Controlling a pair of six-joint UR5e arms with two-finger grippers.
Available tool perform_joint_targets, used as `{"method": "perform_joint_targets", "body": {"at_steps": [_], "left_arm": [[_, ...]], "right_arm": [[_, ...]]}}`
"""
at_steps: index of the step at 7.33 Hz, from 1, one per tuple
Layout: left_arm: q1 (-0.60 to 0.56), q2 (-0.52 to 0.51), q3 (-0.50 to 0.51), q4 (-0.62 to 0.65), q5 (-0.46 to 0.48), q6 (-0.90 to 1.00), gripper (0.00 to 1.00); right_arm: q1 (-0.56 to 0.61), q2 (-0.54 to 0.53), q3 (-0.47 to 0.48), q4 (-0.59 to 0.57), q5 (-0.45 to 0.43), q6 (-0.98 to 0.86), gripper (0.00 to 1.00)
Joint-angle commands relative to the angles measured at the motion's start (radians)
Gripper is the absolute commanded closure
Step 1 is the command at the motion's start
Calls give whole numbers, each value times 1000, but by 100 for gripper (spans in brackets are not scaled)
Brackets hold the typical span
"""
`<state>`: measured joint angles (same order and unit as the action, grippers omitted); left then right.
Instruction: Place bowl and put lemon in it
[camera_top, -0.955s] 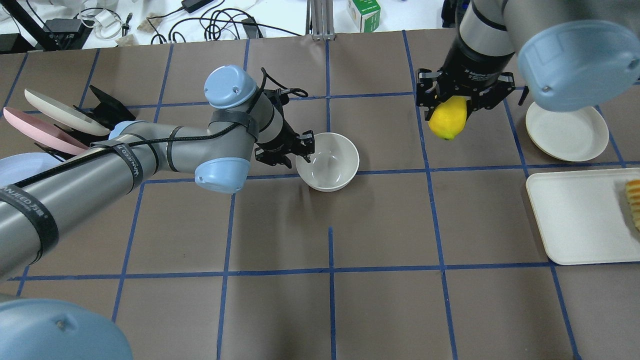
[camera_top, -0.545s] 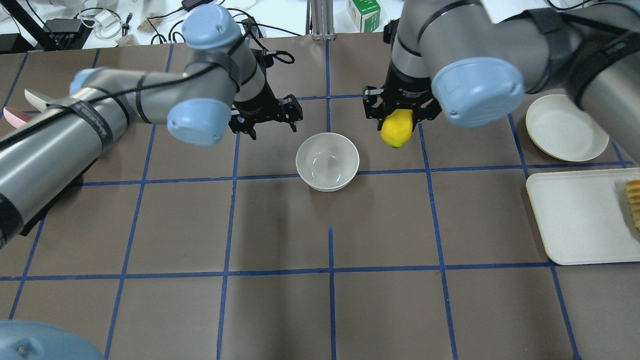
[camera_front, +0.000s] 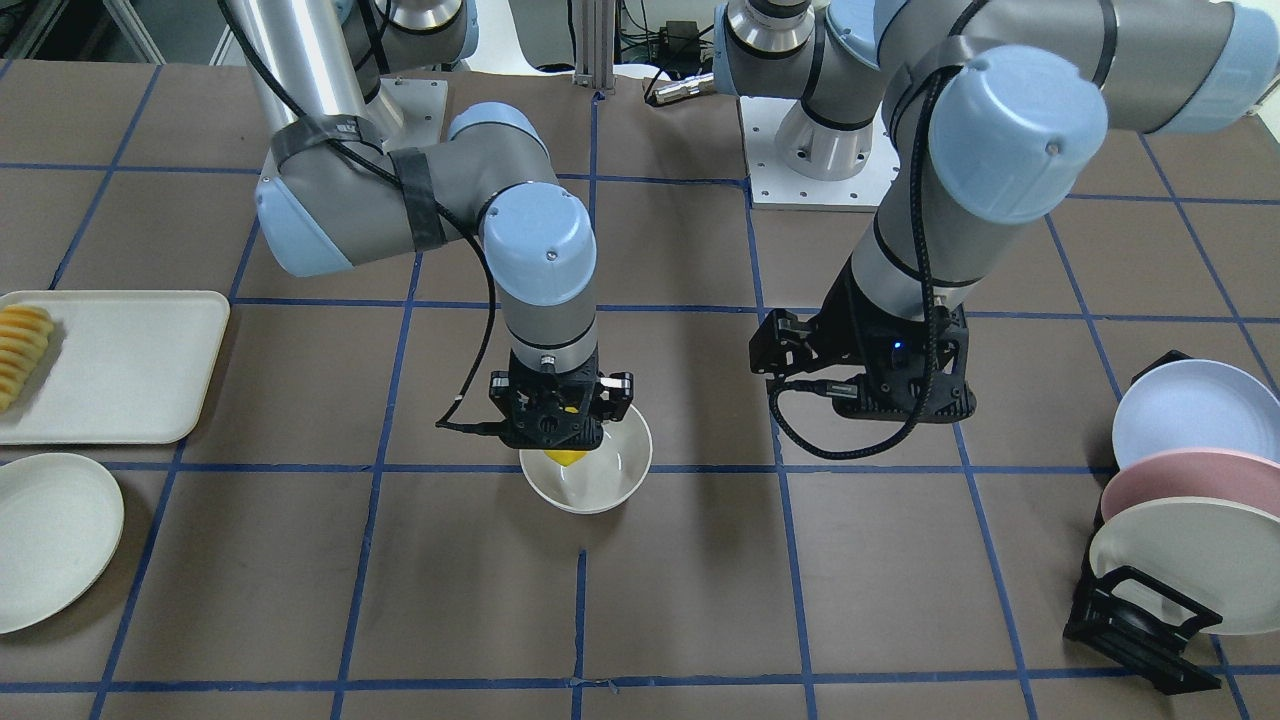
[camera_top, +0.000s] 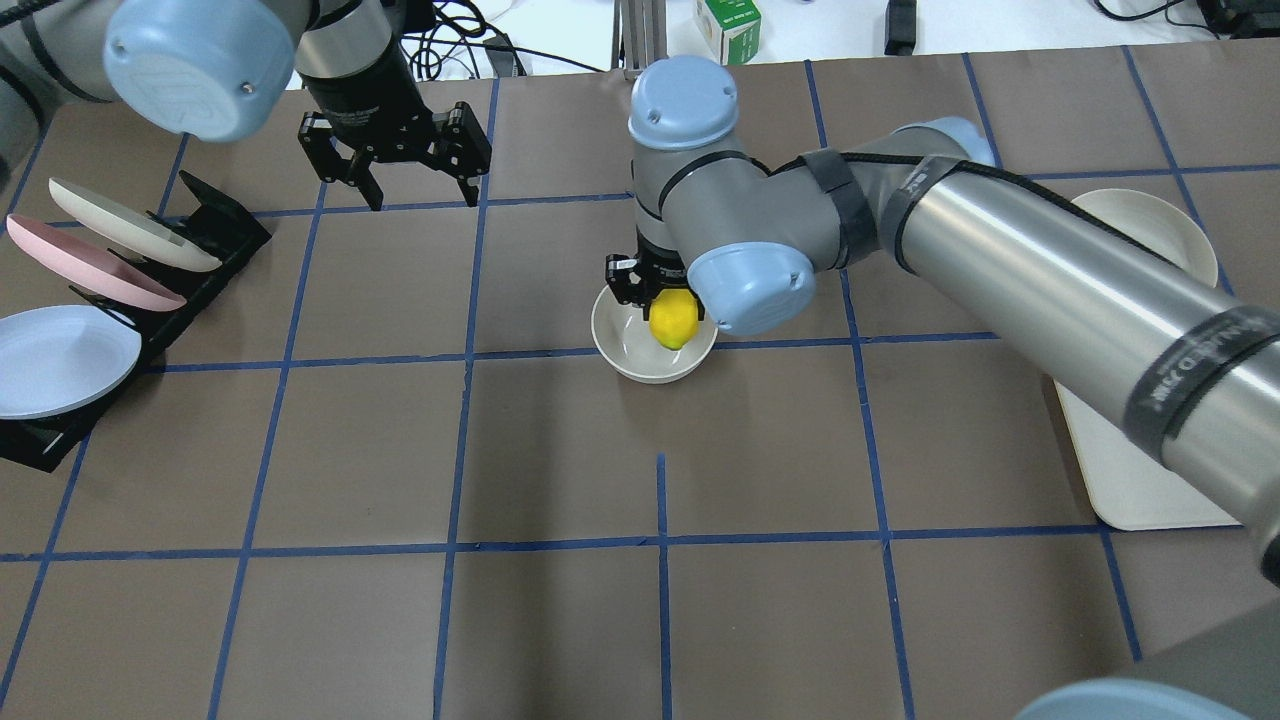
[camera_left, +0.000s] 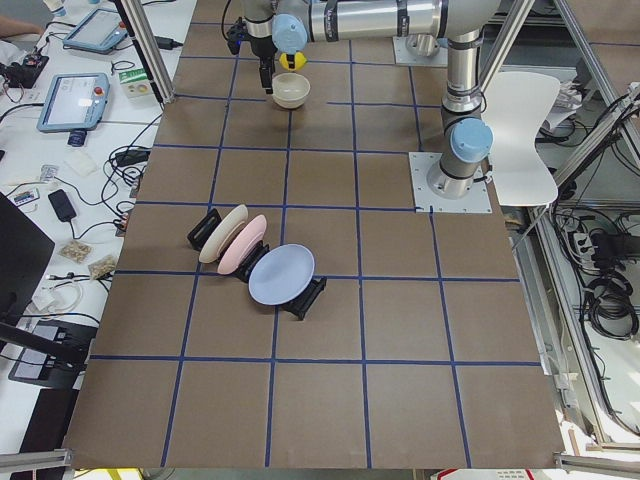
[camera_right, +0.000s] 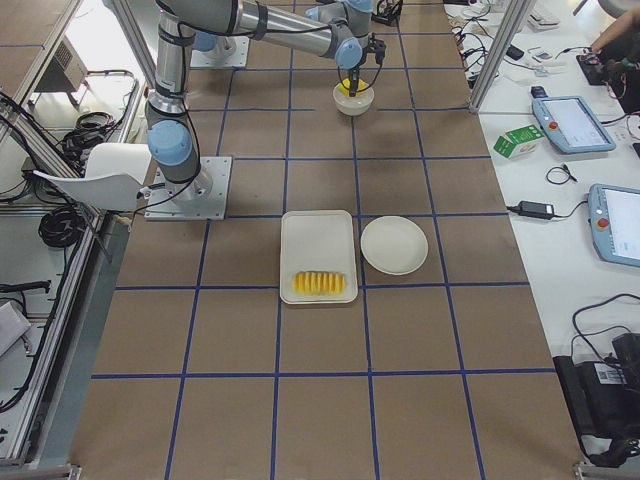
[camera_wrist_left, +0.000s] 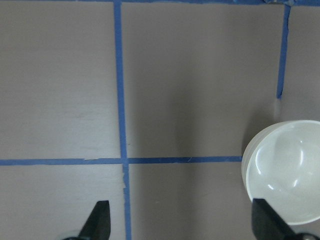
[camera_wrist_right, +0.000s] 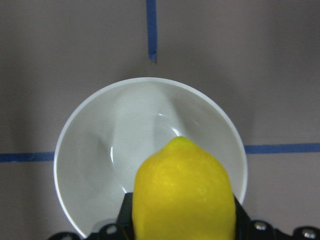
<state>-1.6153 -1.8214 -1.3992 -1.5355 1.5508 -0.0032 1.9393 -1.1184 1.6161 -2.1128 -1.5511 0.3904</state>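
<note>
The off-white bowl (camera_top: 625, 350) stands upright near the table's middle. My right gripper (camera_top: 668, 300) is shut on the yellow lemon (camera_top: 674, 322) and holds it right over the bowl, tip down. The right wrist view shows the lemon (camera_wrist_right: 184, 195) above the bowl's inside (camera_wrist_right: 100, 150). From the front the lemon's tip (camera_front: 565, 458) shows at the bowl's mouth (camera_front: 615, 470). My left gripper (camera_top: 422, 198) is open and empty, up and back-left of the bowl. Its wrist view shows wide-apart fingertips (camera_wrist_left: 97, 222) and the bowl (camera_wrist_left: 285, 172) at the right edge.
A black rack with pastel plates (camera_top: 100, 270) stands at the left edge. A flat off-white plate (camera_front: 50, 540) and a white tray (camera_front: 120, 365) with a ridged bread roll lie on the robot's right. My right arm spans across above them.
My right gripper has carried the lemon left to over the bowl and lowered it. My left gripper has left the bowl's rim and moved up and back-left, open.
</note>
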Motion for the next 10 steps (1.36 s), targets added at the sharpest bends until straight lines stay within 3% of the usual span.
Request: {"method": "perform_joint_targets", "body": {"at_steps": [1,2,3,4,5,7,10], "left_arm": [[5,72,-3,-72,28,22,0],[3,92,-21,-68,22,11,0],[11,111,-33,-54,11,12,0],[12,122,-46,-51,11,26,0],[17,132,-58,-49,15,25,0],[73,154,-66,-60,28,25,0],[83,191,-101,-63,28,25,0]], "right_arm": [[24,81,4,-96,-3,5,74],[26,88,4,-96,-24,2,71],[26,92,4,-98,-26,4,41],[26,91,4,-98,-27,-2,0],[23,82,-11,-92,-36,-10,0],[7,-36,-7,-67,-63,-8,0],[-104,-301,-12,168,-58,-27,0]]}}
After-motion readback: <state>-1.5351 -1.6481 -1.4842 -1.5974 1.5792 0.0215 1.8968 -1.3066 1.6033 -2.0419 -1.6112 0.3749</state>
